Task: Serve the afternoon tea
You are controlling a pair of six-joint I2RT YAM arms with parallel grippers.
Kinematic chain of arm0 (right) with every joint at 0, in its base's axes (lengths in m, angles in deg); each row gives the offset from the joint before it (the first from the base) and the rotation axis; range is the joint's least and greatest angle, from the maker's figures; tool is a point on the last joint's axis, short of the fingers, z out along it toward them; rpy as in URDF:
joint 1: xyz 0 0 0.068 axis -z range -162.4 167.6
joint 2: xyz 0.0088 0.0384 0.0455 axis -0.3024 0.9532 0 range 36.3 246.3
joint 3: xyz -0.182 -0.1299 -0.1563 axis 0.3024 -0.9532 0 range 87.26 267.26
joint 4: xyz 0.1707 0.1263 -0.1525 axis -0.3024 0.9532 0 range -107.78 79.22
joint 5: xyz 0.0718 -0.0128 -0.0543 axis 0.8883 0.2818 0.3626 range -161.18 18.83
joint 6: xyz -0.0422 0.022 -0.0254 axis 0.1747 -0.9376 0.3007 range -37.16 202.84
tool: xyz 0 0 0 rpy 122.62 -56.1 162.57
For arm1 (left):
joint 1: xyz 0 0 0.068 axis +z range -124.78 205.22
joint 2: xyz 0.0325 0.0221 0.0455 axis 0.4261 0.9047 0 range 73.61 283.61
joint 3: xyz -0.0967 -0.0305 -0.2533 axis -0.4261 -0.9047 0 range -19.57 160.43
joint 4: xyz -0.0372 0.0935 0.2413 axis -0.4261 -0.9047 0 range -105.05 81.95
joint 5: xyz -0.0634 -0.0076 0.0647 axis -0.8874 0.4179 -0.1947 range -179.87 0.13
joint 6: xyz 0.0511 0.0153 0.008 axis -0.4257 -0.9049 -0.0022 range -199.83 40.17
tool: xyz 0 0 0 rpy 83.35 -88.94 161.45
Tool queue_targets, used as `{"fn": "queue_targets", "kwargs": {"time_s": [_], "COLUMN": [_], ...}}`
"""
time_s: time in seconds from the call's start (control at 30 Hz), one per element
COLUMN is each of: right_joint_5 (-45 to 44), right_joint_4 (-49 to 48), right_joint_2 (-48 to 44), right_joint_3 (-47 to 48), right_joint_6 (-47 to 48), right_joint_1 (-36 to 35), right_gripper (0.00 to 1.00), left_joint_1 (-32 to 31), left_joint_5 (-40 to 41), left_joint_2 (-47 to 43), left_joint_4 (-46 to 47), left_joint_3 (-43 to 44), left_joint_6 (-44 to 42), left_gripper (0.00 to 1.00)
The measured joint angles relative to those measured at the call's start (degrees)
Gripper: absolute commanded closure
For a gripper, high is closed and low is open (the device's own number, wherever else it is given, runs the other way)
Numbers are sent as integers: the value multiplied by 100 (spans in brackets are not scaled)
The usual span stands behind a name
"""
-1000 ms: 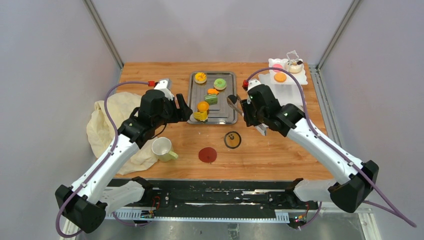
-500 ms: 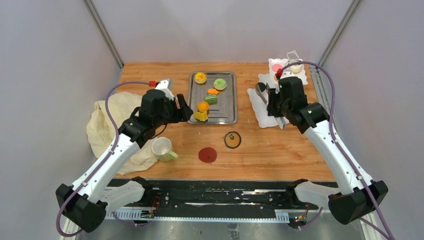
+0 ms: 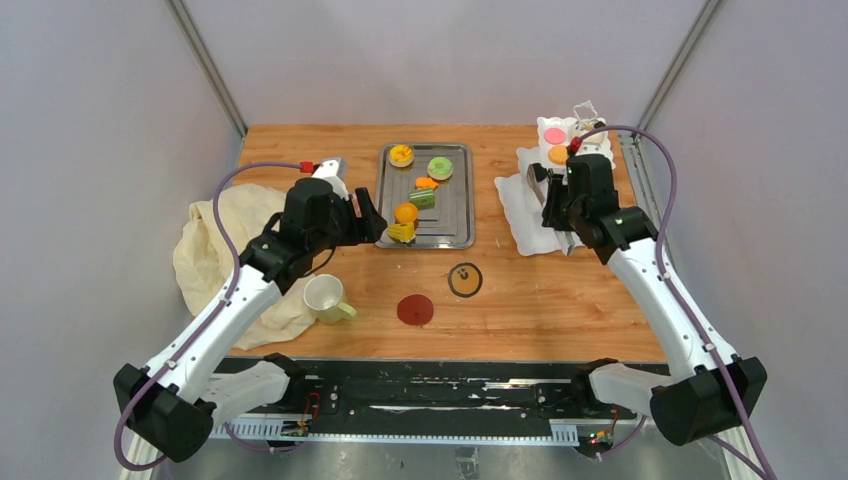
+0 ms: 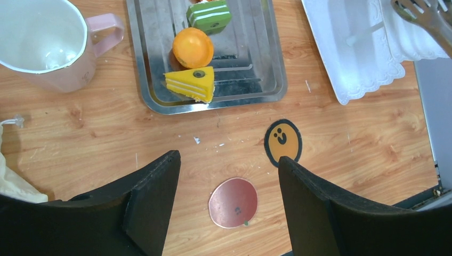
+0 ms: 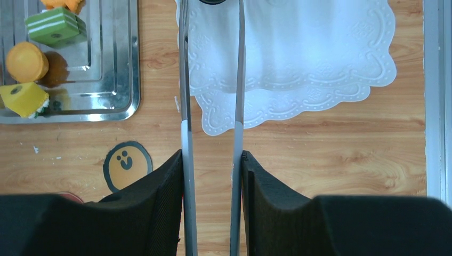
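Step in hand: moving pastries from tray to stand, by my reading; six pieces left on the tray.
Right gripper (image 5: pixel 211 158): over the stand, upper right of the overhead view; fingers pinched on the tongs (image 5: pixel 184 80), blades close and parallel.
Tong tips: cut off at the top of the wrist view; loaded or not, cannot tell.
Stand (image 5: pixel 320 53): pink disc (image 3: pixel 554 134) and an orange tart (image 3: pixel 558 154) on the upper level.
Tray (image 3: pixel 455 215): upper centre; green donut (image 3: pixel 440 168) and yellow wedge (image 4: pixel 192 84) among the leftovers.
Left gripper (image 4: pixel 228 158): wide open, empty, hovering beside the tray's left edge.
Mug (image 3: pixel 324 296): lower left, off both coasters, red (image 3: pixel 415 309) and smiley (image 3: pixel 464 279).
Next: place anything carried on bare tier, then return the tongs to the tray.
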Motion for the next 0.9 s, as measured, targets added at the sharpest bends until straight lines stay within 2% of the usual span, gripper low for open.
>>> {"fn": "queue_targets", "kwargs": {"time_s": [0.1, 0.23, 0.4, 0.7, 0.9], "right_joint_5": [-52, -118, -127, -55, 2], "right_joint_4": [-166, -304, -367, -468, -372], "right_joint_2": [35, 151, 295, 247, -293], "right_joint_3": [-11, -28, -55, -118, -345], "right_joint_6": [-57, -127, -157, -175, -232], "right_joint_1": [70, 153, 155, 155, 160], "right_gripper": [71, 59, 53, 57, 68], "left_joint_1": [0, 0, 0, 0, 0], "left_joint_5": [0, 0, -2, -4, -17], "left_joint_2": [44, 83, 85, 85, 87], "left_joint_4": [7, 7, 7, 9, 9], "left_joint_3": [0, 0, 0, 0, 0], "left_joint_6": [0, 0, 0, 2, 2], "left_gripper": [28, 28, 28, 28, 28]}}
